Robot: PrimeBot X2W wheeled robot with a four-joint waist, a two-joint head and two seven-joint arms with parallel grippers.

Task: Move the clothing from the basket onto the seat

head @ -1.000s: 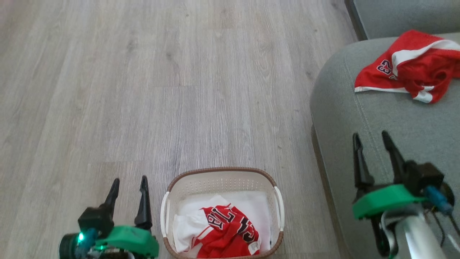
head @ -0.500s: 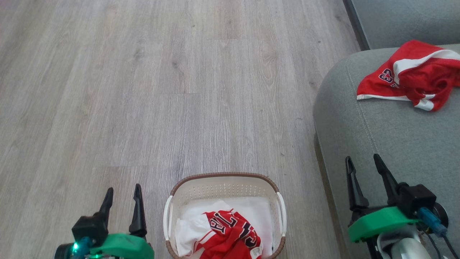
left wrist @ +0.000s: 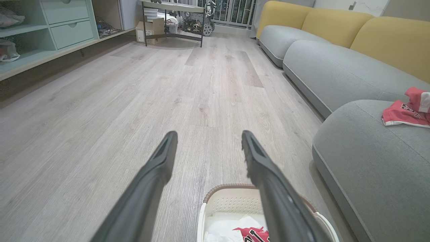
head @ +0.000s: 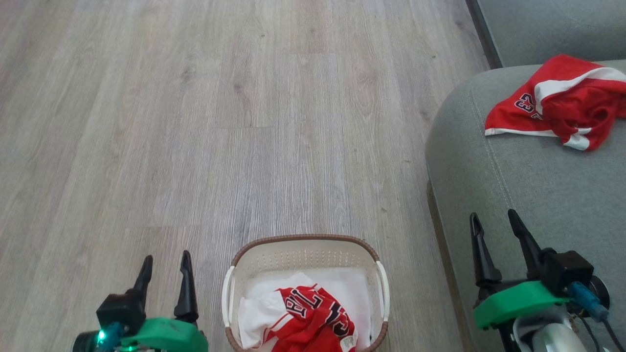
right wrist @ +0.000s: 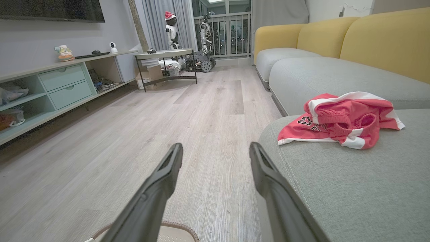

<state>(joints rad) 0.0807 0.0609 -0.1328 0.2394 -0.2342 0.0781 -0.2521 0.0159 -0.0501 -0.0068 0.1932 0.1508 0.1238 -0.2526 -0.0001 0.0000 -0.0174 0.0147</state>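
At lower left of the head view, the left gripper hangs over the wood-look floor, fingers spread and empty. Just beside it stands the basket, holding a crumpled red jersey on a white cloth. The right gripper hovers above the seat, fingers apart, grasping nothing. Red shorts lie on the seat's far part.

The basket is set on the floor, at bottom centre of the head view. The clothing is piled in it. The seat is placed right of the basket, near but apart. One garment is laid on the seat's far part, well apart from the basket. Another cushion is seen behind the seat.
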